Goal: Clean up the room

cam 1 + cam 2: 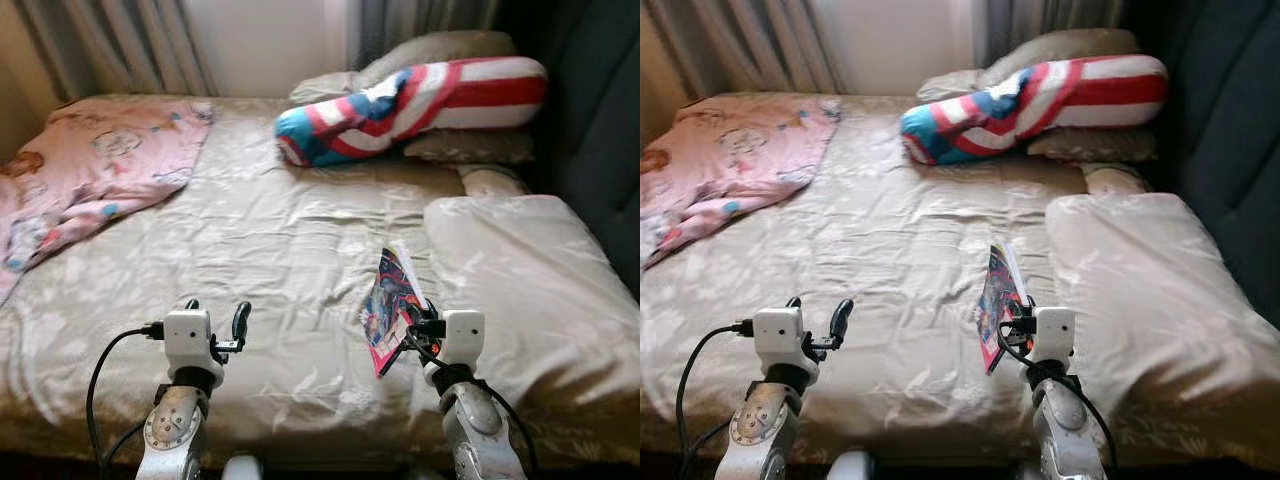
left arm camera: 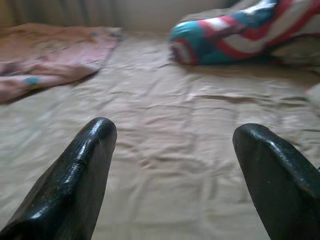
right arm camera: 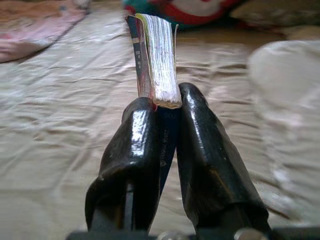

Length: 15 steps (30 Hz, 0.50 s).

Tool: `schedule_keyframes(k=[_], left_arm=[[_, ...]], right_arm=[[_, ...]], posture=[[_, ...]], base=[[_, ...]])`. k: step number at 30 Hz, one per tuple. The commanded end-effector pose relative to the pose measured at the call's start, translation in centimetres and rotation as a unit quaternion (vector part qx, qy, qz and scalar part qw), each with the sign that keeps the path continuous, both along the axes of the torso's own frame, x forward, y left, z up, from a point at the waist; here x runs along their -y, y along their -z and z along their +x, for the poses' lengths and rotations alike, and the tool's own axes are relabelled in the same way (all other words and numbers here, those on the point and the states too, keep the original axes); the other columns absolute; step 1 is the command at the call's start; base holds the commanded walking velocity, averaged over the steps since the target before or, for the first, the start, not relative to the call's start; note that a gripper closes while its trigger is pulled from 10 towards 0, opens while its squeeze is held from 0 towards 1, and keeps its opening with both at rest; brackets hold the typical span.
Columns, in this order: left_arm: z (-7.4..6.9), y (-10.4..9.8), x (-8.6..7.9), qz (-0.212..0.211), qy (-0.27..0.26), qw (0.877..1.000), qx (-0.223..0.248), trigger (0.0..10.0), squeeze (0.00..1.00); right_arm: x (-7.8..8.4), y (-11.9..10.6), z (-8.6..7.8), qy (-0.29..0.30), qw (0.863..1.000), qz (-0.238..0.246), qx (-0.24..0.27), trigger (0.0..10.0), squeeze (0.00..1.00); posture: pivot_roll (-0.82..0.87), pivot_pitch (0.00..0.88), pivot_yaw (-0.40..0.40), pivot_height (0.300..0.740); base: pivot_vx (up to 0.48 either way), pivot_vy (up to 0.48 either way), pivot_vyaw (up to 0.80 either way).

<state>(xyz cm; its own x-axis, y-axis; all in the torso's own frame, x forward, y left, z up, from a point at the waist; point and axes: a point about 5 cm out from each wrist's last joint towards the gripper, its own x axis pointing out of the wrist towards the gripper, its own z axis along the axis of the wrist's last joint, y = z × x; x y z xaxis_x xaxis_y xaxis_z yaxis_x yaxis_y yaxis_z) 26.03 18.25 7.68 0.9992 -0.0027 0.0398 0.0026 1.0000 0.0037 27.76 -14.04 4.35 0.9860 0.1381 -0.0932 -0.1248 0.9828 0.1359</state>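
Grey curtains and dark padded headboard behind.

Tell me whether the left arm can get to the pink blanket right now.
Probably yes. The left claw is open and empty, the pink blanket lies on the bed's far left, and only bare sheet lies between. It looks a long stretch, so the robot may need to lean or step.

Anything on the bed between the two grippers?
No: between the left gripper and the right gripper holding the book, just bare wrinkled sheet, per the eye views.
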Motion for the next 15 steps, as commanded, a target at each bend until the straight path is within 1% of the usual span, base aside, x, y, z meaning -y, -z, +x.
schedule_keyframes(k=[1, 10, 15], left_arm=[[-0.05, -0.01, -0.15, 0.0, -0.002, 1.0, -0.004, 10.0, 0.0], [-0.16, 0.07, -0.04, 0.004, 0.003, 1.0, -0.005, 10.0, 0.0], [-0.15, 0.04, -0.01, 0.004, 0.007, 1.0, -0.005, 10.0, 0.0]], right_arm=[[-0.48, -1.38, 0.52, -0.01, 0.999, 0.0, 0.033, 10.0, 0.0], [-0.28, -1.28, 0.45, -0.006, 0.999, 0.006, 0.033, 10.0, 0.0], [-0.59, -1.23, 0.44, -0.013, 0.999, 0.007, 0.032, 10.0, 0.0]], posture=[[0.01, 0.023, -0.017, 0.658], [0.01, 0.031, -0.015, 0.658], [0.01, 0.033, -0.014, 0.658]], base=[[0.0, 0.0, 0.0], [0.0, 0.0, 0.0], [0.0, 0.0, 0.0]])
